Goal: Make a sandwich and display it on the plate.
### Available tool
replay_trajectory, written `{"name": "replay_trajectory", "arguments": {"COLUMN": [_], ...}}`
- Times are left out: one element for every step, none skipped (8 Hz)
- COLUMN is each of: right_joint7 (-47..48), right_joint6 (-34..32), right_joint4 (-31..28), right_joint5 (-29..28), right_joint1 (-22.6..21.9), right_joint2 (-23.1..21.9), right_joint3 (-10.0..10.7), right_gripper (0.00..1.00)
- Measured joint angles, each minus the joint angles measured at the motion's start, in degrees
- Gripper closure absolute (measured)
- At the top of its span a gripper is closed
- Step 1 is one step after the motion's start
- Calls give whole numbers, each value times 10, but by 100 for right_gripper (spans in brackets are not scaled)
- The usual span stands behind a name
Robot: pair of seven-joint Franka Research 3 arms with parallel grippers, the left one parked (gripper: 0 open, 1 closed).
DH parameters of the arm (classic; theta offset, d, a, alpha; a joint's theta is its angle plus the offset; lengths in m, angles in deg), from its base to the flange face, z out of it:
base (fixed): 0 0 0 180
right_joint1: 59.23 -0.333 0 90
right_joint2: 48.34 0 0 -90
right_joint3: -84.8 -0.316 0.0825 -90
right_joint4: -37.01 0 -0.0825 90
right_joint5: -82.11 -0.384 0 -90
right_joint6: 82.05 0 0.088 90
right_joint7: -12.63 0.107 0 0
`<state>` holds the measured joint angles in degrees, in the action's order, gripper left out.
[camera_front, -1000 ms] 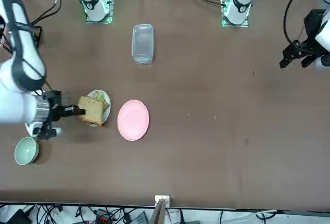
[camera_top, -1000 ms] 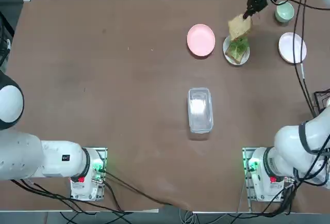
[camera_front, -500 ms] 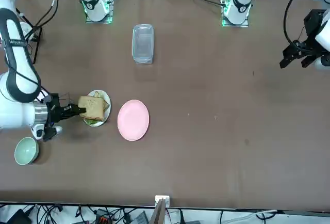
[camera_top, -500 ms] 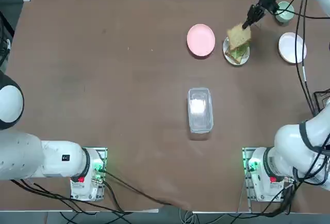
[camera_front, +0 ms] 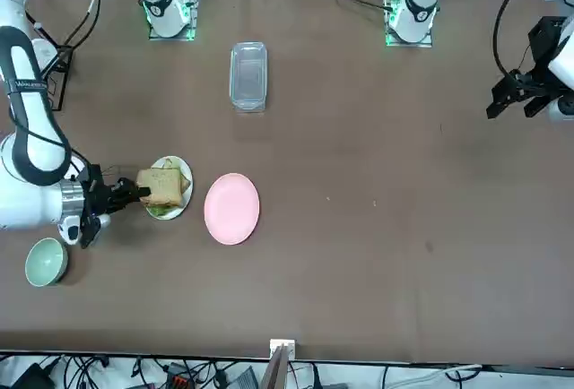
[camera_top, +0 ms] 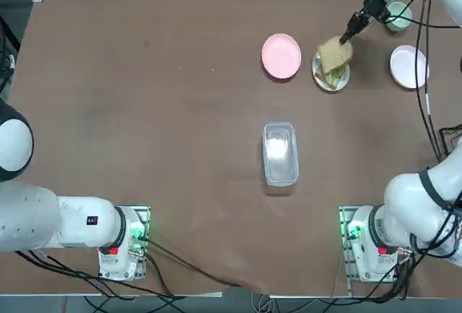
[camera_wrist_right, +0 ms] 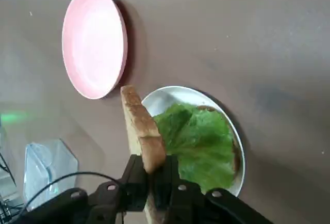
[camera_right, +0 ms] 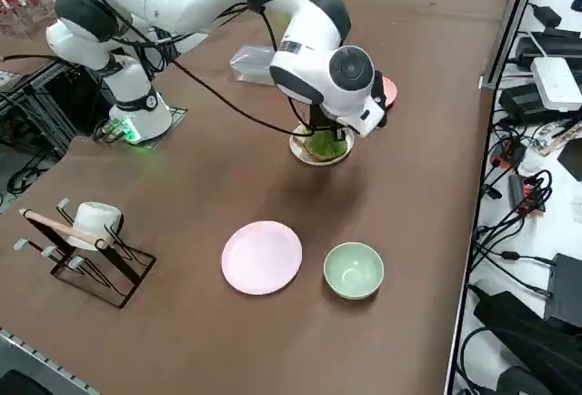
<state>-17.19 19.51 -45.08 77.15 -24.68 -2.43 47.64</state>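
Note:
A tan bread slice (camera_wrist_right: 142,132) with a brown crust is held on edge in my right gripper (camera_wrist_right: 153,175), which is shut on it. The slice (camera_top: 335,53) hangs tilted over the far part of the small white plate (camera_top: 342,82). On that plate (camera_wrist_right: 170,93) a green lettuce leaf (camera_wrist_right: 198,142) covers a lower slice, of which only a brown edge (camera_wrist_right: 235,154) shows. In the front view my gripper (camera_front: 126,194) reaches in from the picture's left side to the slice (camera_front: 161,187) above the plate (camera_front: 182,168). Whether the held slice touches the lettuce I cannot tell.
A pink round plate (camera_top: 281,55) lies just left of the white plate. A pale plate (camera_top: 409,65) and a green bowl (camera_top: 398,16) sit to its right. A clear lidded container (camera_top: 280,153) stands mid-table. A mug rack (camera_right: 86,240) is at the right side.
My right gripper has carried the bread slice down and towards the plate. The slice now covers more of the lettuce than a second ago.

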Motion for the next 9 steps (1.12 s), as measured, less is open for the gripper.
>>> {"name": "replay_trajectory", "arguments": {"right_joint7": [-1, -2, -3, -3, -3, -4, -6, -8, -14], "right_joint6": [-11, -18, -21, -23, -27, -36, -53, -72, -83], "right_joint4": [8, 13, 13, 13, 13, 15, 25, 37, 44], "right_joint5": [0, 0, 0, 0, 0, 0, 0, 0, 0], "right_joint1": [0, 0, 0, 0, 0, 0, 0, 1, 1], "right_joint2": [0, 0, 0, 0, 0, 0, 0, 0, 0], "right_joint3": [-1, -1, -1, -1, -1, -1, -1, -1, -1], "right_gripper": [91, 91, 91, 91, 91, 91, 91, 91, 91]}}
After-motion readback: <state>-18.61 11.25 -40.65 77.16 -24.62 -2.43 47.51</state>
